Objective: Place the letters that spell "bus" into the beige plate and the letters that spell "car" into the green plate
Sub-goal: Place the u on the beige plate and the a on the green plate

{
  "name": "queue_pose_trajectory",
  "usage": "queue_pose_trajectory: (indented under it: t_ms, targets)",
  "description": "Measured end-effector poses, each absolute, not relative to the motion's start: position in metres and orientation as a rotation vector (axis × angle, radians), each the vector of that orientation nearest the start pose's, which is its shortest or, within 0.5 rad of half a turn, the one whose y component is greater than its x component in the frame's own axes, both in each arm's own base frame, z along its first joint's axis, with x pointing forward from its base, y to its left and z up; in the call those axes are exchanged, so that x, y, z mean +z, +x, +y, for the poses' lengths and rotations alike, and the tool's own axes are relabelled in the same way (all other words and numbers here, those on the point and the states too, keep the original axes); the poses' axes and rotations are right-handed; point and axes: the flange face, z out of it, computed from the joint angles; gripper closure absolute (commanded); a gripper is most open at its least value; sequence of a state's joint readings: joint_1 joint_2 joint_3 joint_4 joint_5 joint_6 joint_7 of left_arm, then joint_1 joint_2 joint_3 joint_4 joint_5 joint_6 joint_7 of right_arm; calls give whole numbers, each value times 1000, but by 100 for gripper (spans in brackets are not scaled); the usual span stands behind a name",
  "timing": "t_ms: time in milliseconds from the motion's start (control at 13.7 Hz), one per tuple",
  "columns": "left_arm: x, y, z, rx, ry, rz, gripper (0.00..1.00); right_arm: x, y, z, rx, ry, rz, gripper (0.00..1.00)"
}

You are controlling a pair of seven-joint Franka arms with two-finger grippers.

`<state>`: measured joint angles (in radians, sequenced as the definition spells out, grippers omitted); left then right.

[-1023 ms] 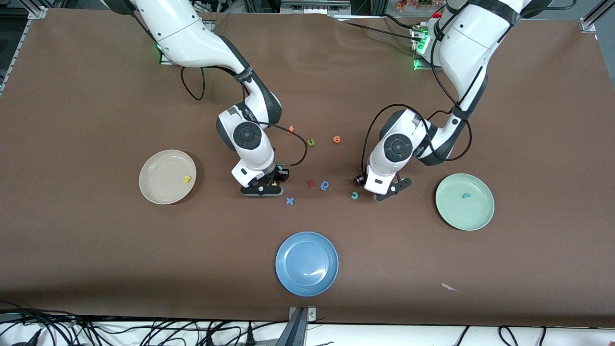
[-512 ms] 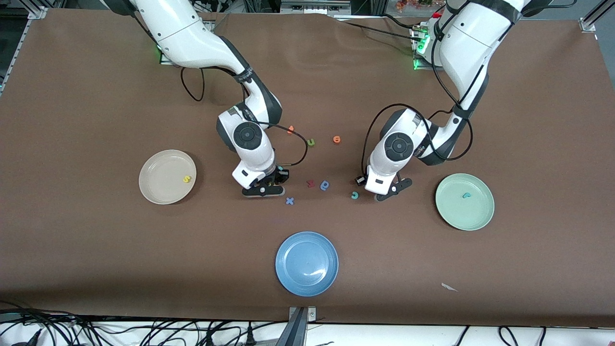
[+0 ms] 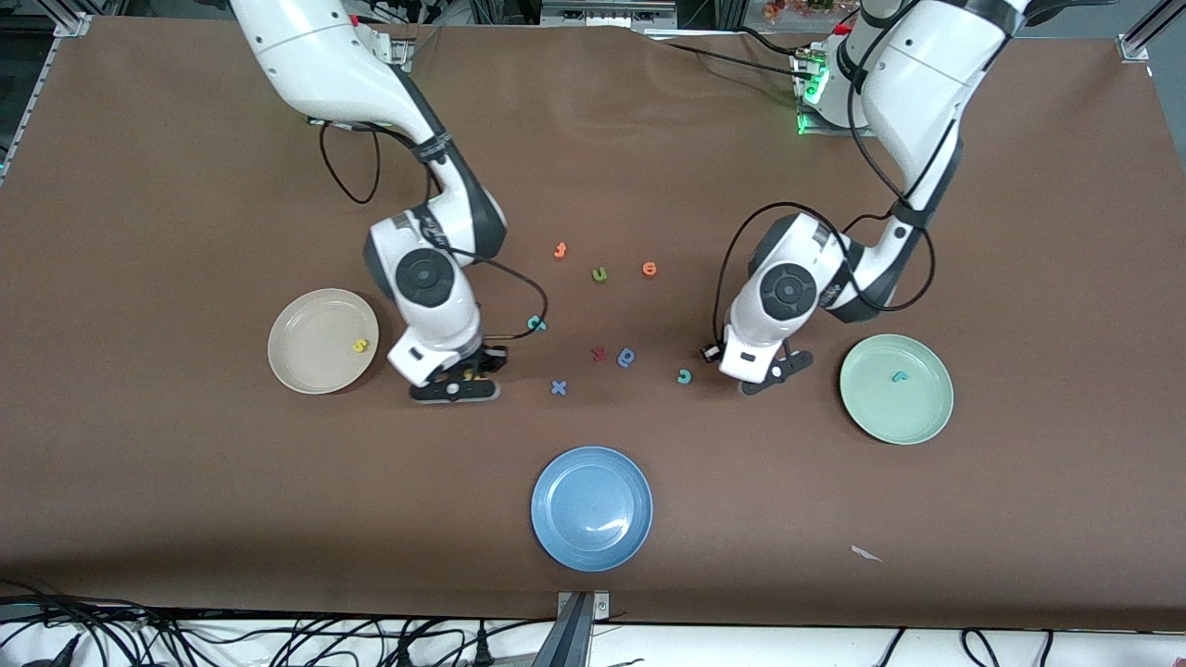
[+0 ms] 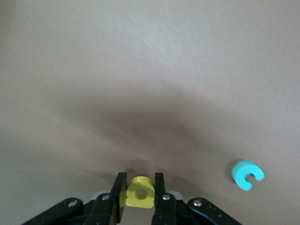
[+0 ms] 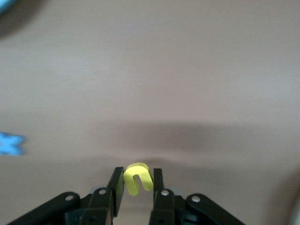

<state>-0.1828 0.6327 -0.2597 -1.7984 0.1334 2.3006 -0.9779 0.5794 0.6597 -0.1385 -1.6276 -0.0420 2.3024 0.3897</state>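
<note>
Yellow "a": a small foam letter with a round hole, seen clamped between the fingers of the left gripper in the left wrist view.
Yellow "u": a small foam letter with a slot, seen clamped between the fingers of the right gripper in the right wrist view.
Left gripper position: held low over bare surface, between the teal "c" and the green plate.
Right gripper position: held low over bare surface, just beside the beige plate on its side toward the left arm's end.
Yellow "s": one, lying in the beige plate near the rim toward the right gripper.
Teal letter in green plate: one, near the plate's middle; its shape cannot be read for certain, possibly the "r".
Teal "c": one, flat on the surface, also seen in the left wrist view.
Teal "b": one, on the surface, beside the right arm's cable.
Other loose letters, counted six: orange "t", green "u", orange "e", red letter, blue rounded letter, blue "x".
Plates, counted three: beige, green, and a blue plate nearest the front camera.
</note>
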Motion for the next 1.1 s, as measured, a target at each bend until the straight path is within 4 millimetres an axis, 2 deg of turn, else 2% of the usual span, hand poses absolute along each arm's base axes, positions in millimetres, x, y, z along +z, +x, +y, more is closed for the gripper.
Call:
queue_pose_trajectory:
  t_ms: [146,365,512,658,731,804,877,950,1096]
  targets:
    - [222,609,-230,233,-3008,-666,78,250,629,261,-40,-3280,-277,85]
    - [252,641,-158,301,-3012,-457,78,236,613,193,92,-3321,-361,85]
    - [253,651,-102,307,-2985,-303,78,221,594,143,118,-3326,-398,85]
    - [247,655,-63,320,-2965,-174,75,207,568,101,117,-3323,-407,82]
    - [244,655,-50,329,-2956,-118,38,201,556,85,127,-3320,-415,53]
    - [240,656,-41,335,-2943,-75,5,196,546,73,137,-3318,-422,16]
    - [236,655,-38,342,-2934,-49,0,191,539,67,144,-3317,-419,9]
    - [233,655,-40,348,-2934,-37,0,189,535,65,147,-3317,-416,3]
    - [234,656,-52,332,-2944,-108,0,195,537,67,116,-3312,-421,2]
